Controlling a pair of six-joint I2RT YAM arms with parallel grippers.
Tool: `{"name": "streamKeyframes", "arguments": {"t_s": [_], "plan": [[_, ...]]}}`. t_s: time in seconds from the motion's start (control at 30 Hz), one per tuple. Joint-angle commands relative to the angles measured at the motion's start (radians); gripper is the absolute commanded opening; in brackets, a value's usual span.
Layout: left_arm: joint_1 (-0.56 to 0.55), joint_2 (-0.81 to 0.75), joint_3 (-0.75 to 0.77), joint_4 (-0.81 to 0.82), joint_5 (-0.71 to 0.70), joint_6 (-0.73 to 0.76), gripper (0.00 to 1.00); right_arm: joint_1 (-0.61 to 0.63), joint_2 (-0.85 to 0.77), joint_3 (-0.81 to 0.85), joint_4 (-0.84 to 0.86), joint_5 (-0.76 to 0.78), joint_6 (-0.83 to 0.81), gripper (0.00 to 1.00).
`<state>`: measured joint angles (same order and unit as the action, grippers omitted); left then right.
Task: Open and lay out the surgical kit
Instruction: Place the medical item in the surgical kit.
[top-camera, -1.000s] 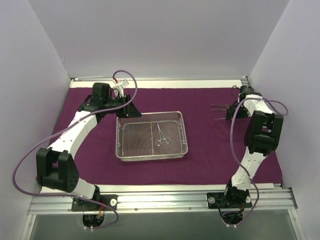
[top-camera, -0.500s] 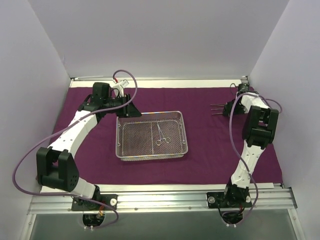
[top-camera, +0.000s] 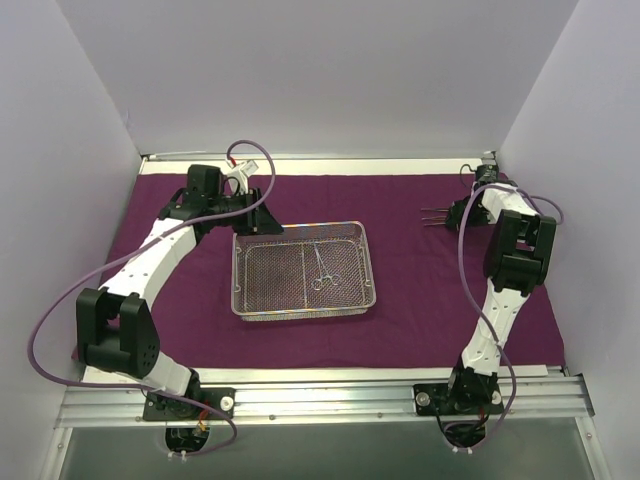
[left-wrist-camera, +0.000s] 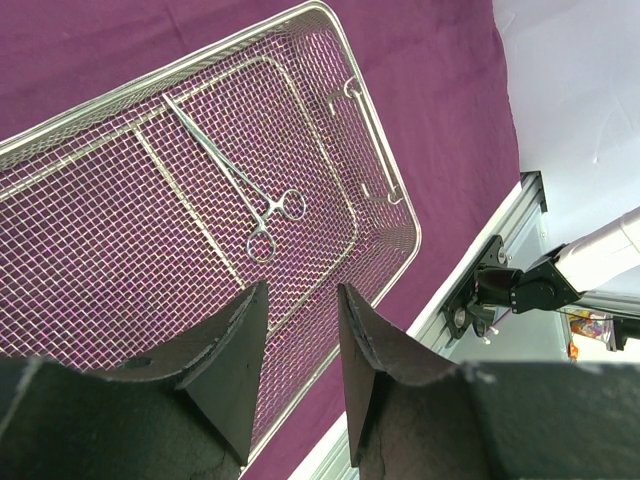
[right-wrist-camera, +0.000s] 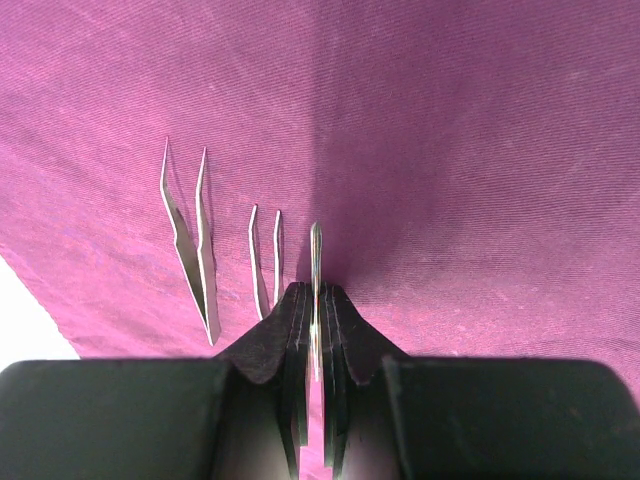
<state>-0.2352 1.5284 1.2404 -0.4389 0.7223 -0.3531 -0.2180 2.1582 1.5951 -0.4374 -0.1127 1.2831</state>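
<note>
Right gripper (right-wrist-camera: 316, 300) is clamped on a thin metal instrument (right-wrist-camera: 315, 250), tip just above the purple cloth (right-wrist-camera: 450, 150). Two tweezers (right-wrist-camera: 204, 300) lie just to its left. Lower it flat and parallel, keep them apart, then release. Left gripper (left-wrist-camera: 302, 290) is parted, with the ring-handled forceps (left-wrist-camera: 235, 180) in the mesh tray (left-wrist-camera: 385, 180) ahead of it.

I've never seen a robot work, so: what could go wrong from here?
The right gripper pinches a thin instrument right beside two tweezers on the purple cloth; setting it down might knock them. The forceps lie flat in the mesh tray, so the open left gripper may slip.
</note>
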Motion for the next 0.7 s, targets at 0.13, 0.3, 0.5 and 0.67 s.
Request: {"name": "streamKeyframes", "arguments": {"t_s": [0.13, 0.3, 0.5, 0.67], "plan": [[0.008, 0.006, 0.039, 0.008, 0.023, 0.022, 0.43, 0.002, 0.0, -0.011, -0.054, 0.01, 0.027, 0.04], [0.011, 0.004, 0.036, 0.006, 0.023, 0.022, 0.43, 0.003, 0.008, -0.015, -0.06, 0.016, 0.024, 0.09], [0.013, 0.003, 0.031, 0.006, 0.025, 0.022, 0.43, 0.003, 0.009, -0.018, -0.066, 0.019, 0.018, 0.2], [0.014, 0.007, 0.034, 0.008, 0.028, 0.023, 0.43, 0.005, 0.005, -0.017, -0.067, 0.019, 0.013, 0.27]]}}
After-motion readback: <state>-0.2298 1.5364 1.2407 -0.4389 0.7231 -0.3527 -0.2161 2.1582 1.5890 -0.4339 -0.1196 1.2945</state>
